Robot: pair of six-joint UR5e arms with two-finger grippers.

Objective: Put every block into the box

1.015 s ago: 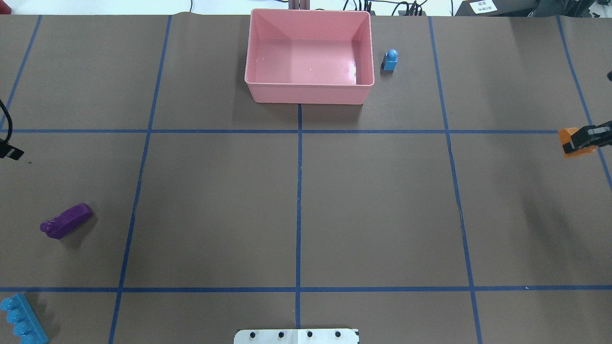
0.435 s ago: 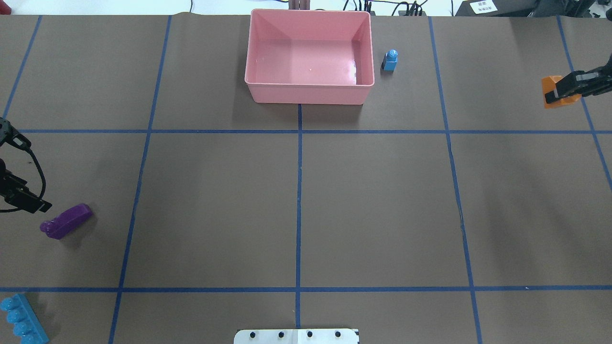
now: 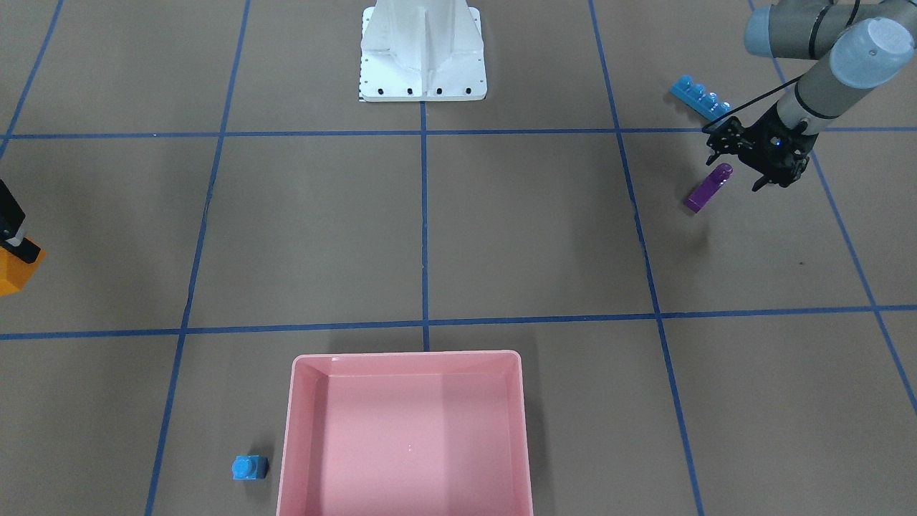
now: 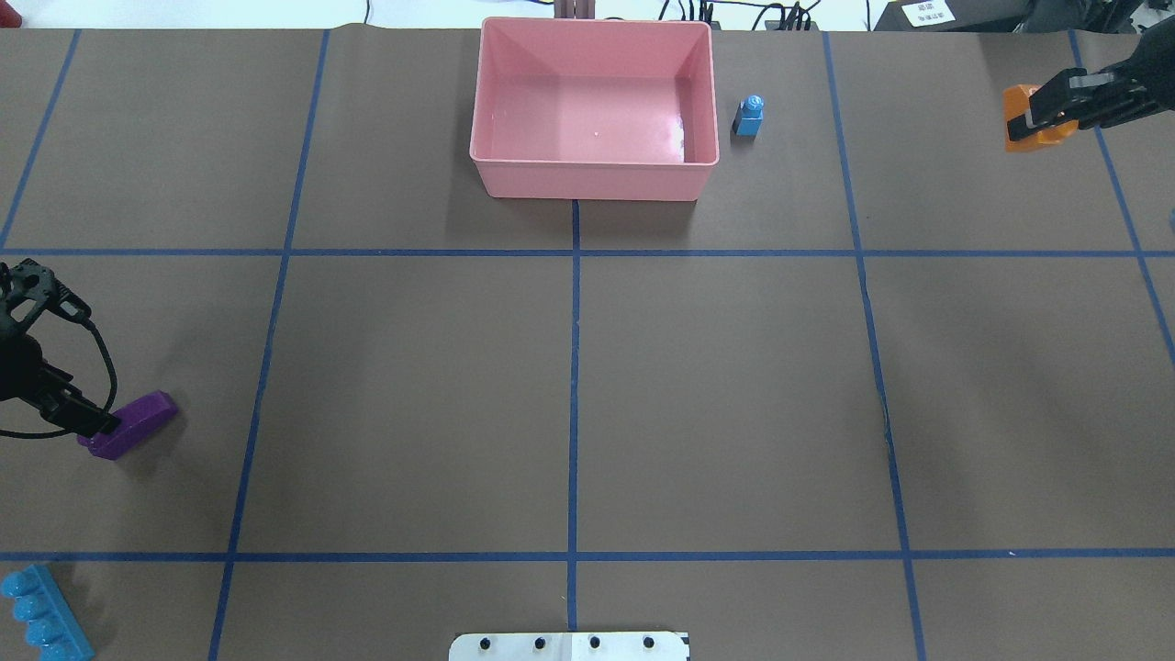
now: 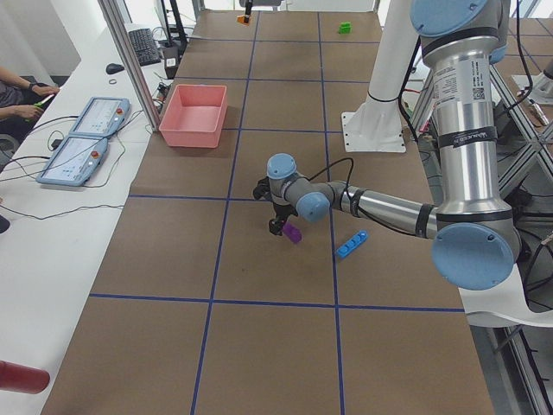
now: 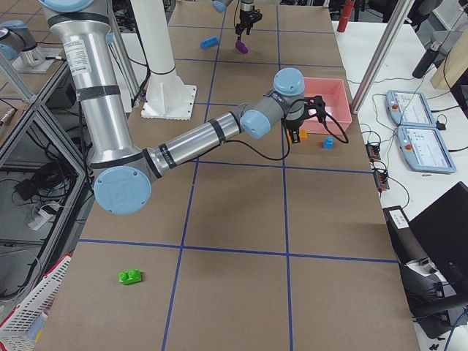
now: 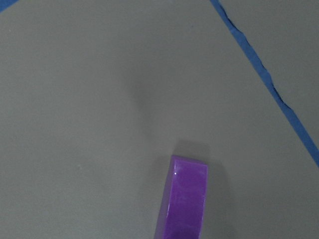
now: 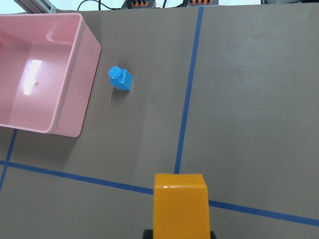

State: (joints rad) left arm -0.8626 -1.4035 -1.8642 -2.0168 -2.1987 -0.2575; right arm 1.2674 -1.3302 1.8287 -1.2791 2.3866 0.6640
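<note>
The pink box (image 4: 593, 184) stands at the far middle of the table. My right gripper (image 4: 1046, 108) is shut on the orange block (image 4: 1021, 117) and holds it above the far right; the right wrist view shows the block (image 8: 180, 204) low in frame. The small blue block (image 4: 749, 117) stands just right of the box. My left gripper (image 4: 57, 360) is open over the left end of the purple block (image 4: 136, 422), which shows in the left wrist view (image 7: 183, 199). The long blue block (image 4: 39, 613) lies near left. The green block (image 6: 130, 276) lies far off on my right.
The white robot base (image 3: 423, 57) sits at the near middle edge. Blue tape lines cross the brown table cover. Tablets and cables lie on the white bench beyond the box (image 5: 86, 138).
My right gripper has carried the orange block farther from the robot and a little toward the box. My left gripper has come in over the purple block's left end.
</note>
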